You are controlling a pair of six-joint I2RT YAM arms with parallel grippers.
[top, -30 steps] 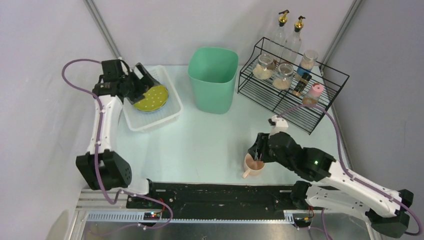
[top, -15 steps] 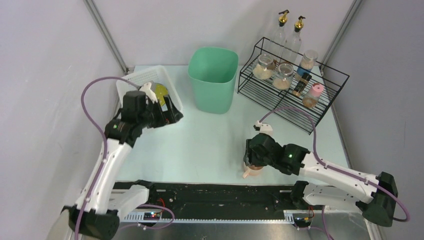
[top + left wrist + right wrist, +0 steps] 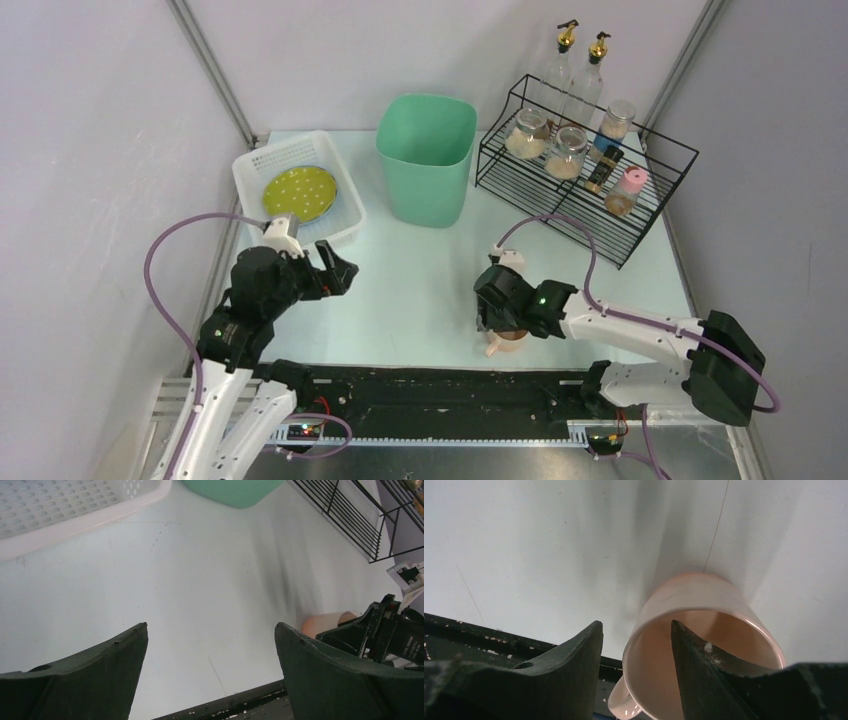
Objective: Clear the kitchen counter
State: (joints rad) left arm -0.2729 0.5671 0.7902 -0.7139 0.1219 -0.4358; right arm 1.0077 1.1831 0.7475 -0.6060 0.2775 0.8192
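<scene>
**While One Cup Is Left, the Counter Is Not Yet Cleared**

Because the kitchen counter point(image 3: 420, 275) is meant to be cleared, the pink cup point(image 3: 704, 645) must be taken off it. The counter is spread out flat right under both tools, and the cup is stood on it just below the right gripper point(image 3: 635, 627). The fingers of that gripper are spread apart with the cup's wall between them. One finger is dipped inside the cup and the other is hung outside it. A small gap can be seen between the outside finger and the wall, so the cup is not yet pinched. The handle point(image 3: 614, 702) is seen off to one side of the fingers, toward the black rail point(image 3: 474, 640).

The counter is judged to be hard and smooth, so the cup may be slid along it if it is pushed from one side only. The cup is judged to be stiff, shiny and easy to break, and not very heavy. It is best held by its wall, close to the rim, and squeezed gently but firmly so that it is not dropped.

The left gripper point(image 3: 211, 625) is held wide open above the counter, with nothing in it. The white basket point(image 3: 75, 510) and the green bin point(image 3: 230, 490) are seen far ahead of its fingers. The cup is seen just past its right finger.
</scene>
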